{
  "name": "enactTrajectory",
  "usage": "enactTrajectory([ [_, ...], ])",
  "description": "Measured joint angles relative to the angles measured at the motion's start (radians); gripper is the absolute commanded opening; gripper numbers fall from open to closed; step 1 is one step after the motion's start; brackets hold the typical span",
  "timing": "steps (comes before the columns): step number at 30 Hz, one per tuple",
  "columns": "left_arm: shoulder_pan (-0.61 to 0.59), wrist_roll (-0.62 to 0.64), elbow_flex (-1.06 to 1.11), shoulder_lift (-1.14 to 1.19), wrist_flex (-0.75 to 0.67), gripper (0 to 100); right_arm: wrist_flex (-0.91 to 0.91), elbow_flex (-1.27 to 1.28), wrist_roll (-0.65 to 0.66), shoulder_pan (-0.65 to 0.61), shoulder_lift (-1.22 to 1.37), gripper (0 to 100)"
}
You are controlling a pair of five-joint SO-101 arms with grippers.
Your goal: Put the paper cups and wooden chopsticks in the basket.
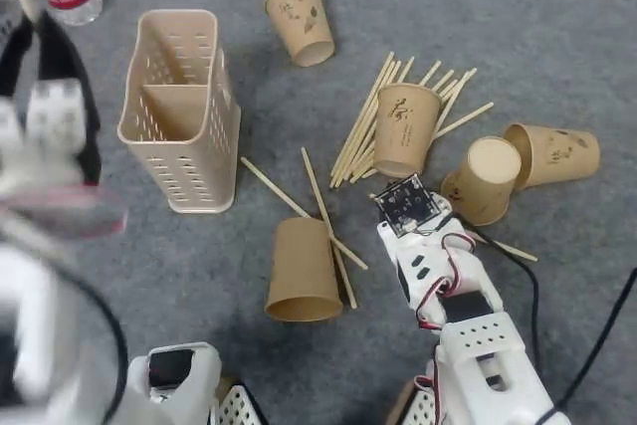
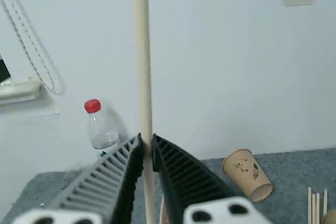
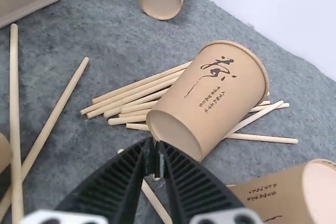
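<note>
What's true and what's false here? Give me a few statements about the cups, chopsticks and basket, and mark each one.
1. The left gripper is shut on a chopstick that points straight up. True.
2. Two cups already sit in the basket. False: the basket looks empty.
3. The bottle has a blue cap. False: its cap is red.
4. One cup rests on the chopstick pile. True.
5. Every chopstick on the table is in that pile. False: two loose chopsticks cross beside the nearest cup.
</note>
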Motion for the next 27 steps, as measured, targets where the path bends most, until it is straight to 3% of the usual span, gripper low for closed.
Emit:
enactTrajectory([
  [7, -0.008, 0.152, 0.802, -0.158, -0.654, 1, 0.0, 0.0, 0.0, 0.0, 0.0, 0.9],
  [12, 0.002, 0.175, 1.215, -0.336, -0.976, 1, 0.0, 0.0, 0.0, 0.0, 0.0, 0.9],
  [20, 0.002, 0.183, 1.47, -0.407, -1.157, 2, 0.0, 0.0, 0.0, 0.0, 0.0, 0.9],
  [23, 0.002, 0.183, 1.536, -0.414, -1.191, 12, 0.0, 0.0, 0.0, 0.0, 0.0, 1.4],
  [25, 0.002, 0.183, 1.553, -0.422, -1.192, 20, 0.0, 0.0, 0.0, 0.0, 0.0, 6.1],
  [27, 0.002, 0.183, 1.559, -0.45, -1.178, 22, 0.0, 0.0, 0.0, 0.0, 0.0, 13.1],
])
